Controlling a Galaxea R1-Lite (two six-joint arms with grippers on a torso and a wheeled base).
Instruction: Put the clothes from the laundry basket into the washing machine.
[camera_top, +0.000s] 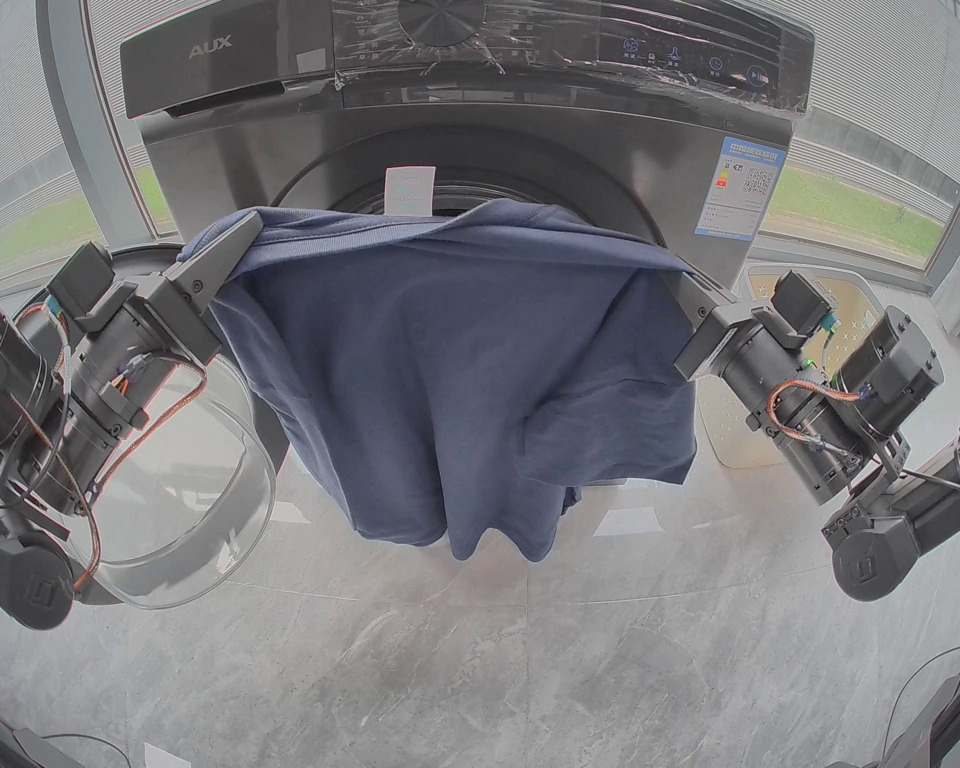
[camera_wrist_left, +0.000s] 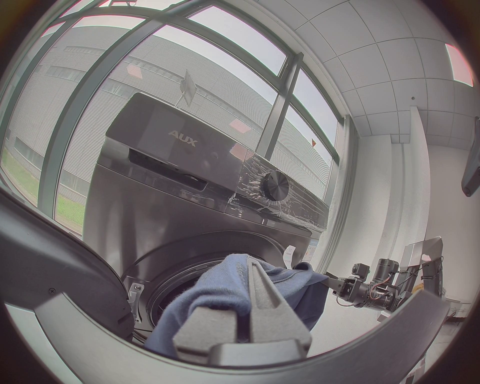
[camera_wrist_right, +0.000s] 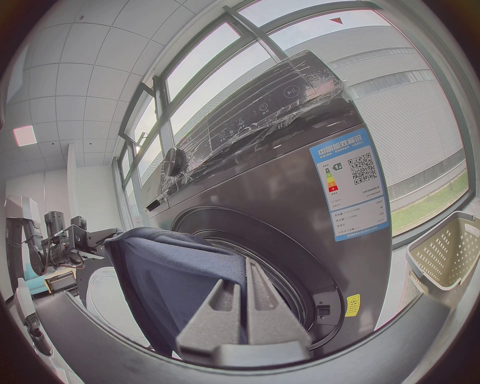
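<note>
A dark blue shirt (camera_top: 450, 370) hangs stretched between my two grippers in front of the grey washing machine (camera_top: 560, 150). My left gripper (camera_top: 240, 238) is shut on the shirt's left upper edge, and my right gripper (camera_top: 680, 275) is shut on its right upper edge. The shirt's top edge sits level with the machine's round opening (camera_top: 470, 195) and hides most of it. In the left wrist view my gripper (camera_wrist_left: 247, 280) pinches blue cloth (camera_wrist_left: 220, 290) before the drum. In the right wrist view my gripper (camera_wrist_right: 242, 285) grips the shirt (camera_wrist_right: 165, 270) too.
The machine's glass door (camera_top: 190, 500) hangs open at the left, under my left arm. A beige laundry basket (camera_top: 850, 300) stands on the floor to the right of the machine, behind my right arm. Grey floor tiles lie below the shirt.
</note>
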